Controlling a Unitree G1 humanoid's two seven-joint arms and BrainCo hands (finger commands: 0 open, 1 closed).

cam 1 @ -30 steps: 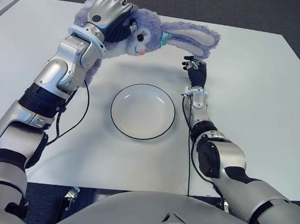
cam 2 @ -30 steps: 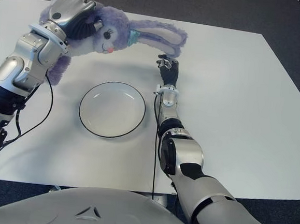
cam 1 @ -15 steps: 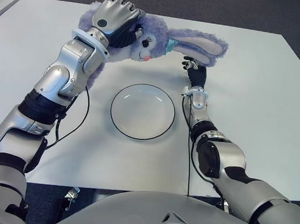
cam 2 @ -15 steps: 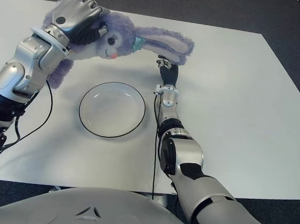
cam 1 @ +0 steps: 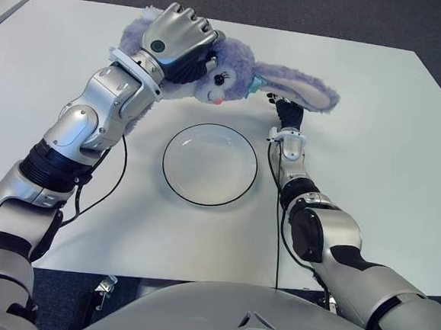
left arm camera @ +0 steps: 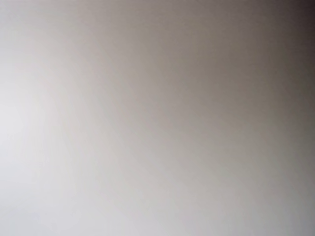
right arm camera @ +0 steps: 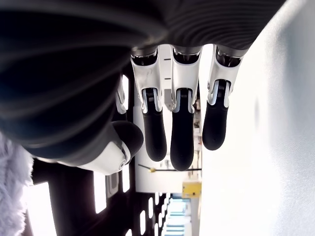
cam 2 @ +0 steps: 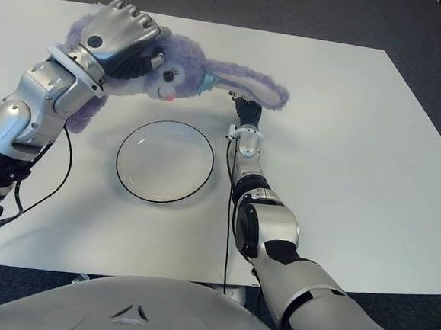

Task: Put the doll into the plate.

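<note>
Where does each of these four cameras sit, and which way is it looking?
Left eye view: on the head, looking down at the white table; both arms show, the left hand gripping the purple plush rabbit doll beyond the round white black-rimmed plate.
Right eye view: beside it, sharing that scene slightly shifted.
Left wrist view: only a featureless grey blur.
Right wrist view: on the right wrist, showing the right hand, relaxed and empty, purple fur at one edge.

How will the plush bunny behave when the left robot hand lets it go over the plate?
The doll is probably soft and light: the left robot hand holds it by the head alone. Its long ears droop sideways, so they may flop over the plate's rim. It is unlikely to roll.
</note>
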